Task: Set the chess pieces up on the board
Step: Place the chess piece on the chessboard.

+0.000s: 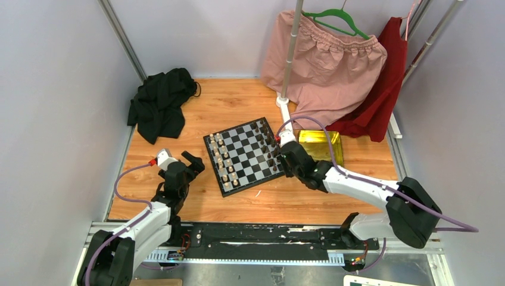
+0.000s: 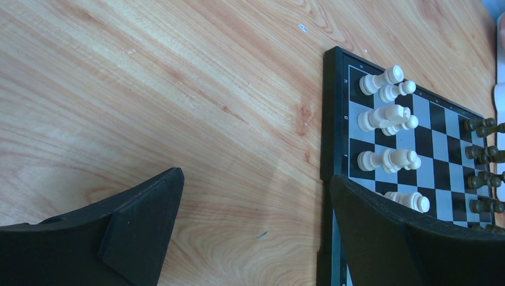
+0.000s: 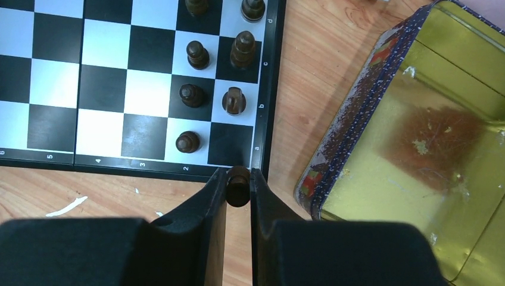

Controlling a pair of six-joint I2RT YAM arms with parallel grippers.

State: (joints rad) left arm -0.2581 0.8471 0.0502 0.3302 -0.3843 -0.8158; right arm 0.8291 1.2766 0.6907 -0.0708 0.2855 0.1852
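One dark brown chess piece (image 3: pixel 239 186) clamped in the right end effector (image 3: pixel 239 177), mostly hidden between the fingers, only its rounded top showing; kind impossible to tell. Sits at the outer edge of the black border of the board (image 3: pixel 101 89), by a bare corner square. Board cut off at top and left in the right wrist view. Other dark pieces (image 3: pixel 192 95) upright in two rows beside that corner. Yellow tin (image 3: pixel 417 137) just beside the board, cropped on the right. Left end effector (image 2: pixel 256 176) spread wide, holding nothing, over bare table (image 2: pixel 149 77); one finger (image 2: pixel 387 238) covering part of the board's near side. Cream pieces (image 2: pixel 387 119) overlapping, hard to count. Black cloth (image 1: pixel 159 101) well apart, back left.
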